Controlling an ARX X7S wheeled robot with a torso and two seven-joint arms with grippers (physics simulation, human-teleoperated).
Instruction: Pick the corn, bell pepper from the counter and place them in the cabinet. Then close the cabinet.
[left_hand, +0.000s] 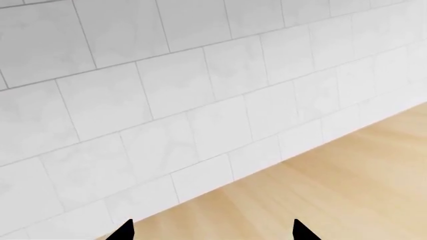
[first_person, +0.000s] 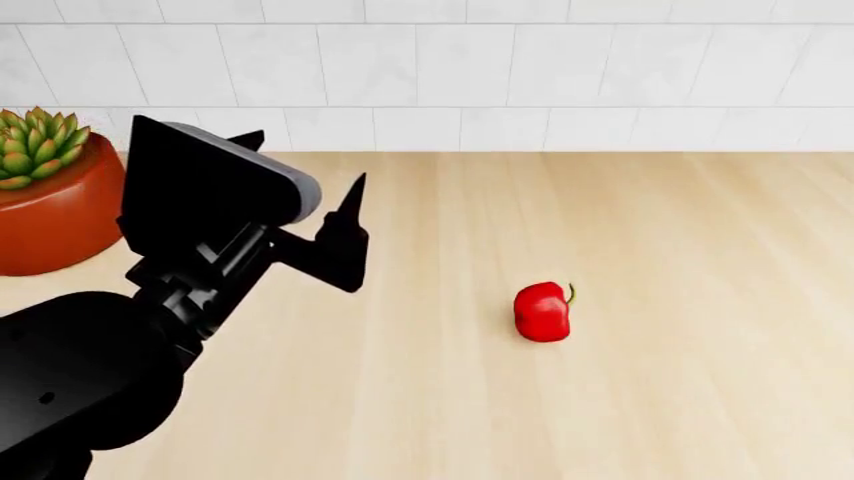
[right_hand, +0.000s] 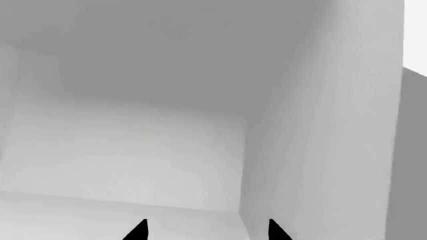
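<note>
The red bell pepper (first_person: 542, 311) lies on the beige counter (first_person: 694, 260), right of centre in the head view. My left gripper (first_person: 314, 195) hovers above the counter to the pepper's left, open and empty. In its wrist view the left gripper (left_hand: 213, 231) shows two spread tips over the bare counter (left_hand: 333, 190) and the tiled wall (left_hand: 167, 100). My right gripper (right_hand: 208, 231) is open and empty, facing a plain grey-white cabinet interior (right_hand: 133, 150). The right gripper does not show in the head view. The corn is not in view.
A red-orange plant pot (first_person: 54, 210) with a green succulent stands at the counter's far left, close behind the left arm. The white tiled wall (first_person: 534, 70) runs along the counter's back edge. A cabinet side wall (right_hand: 320, 125) is close on one side of the right gripper.
</note>
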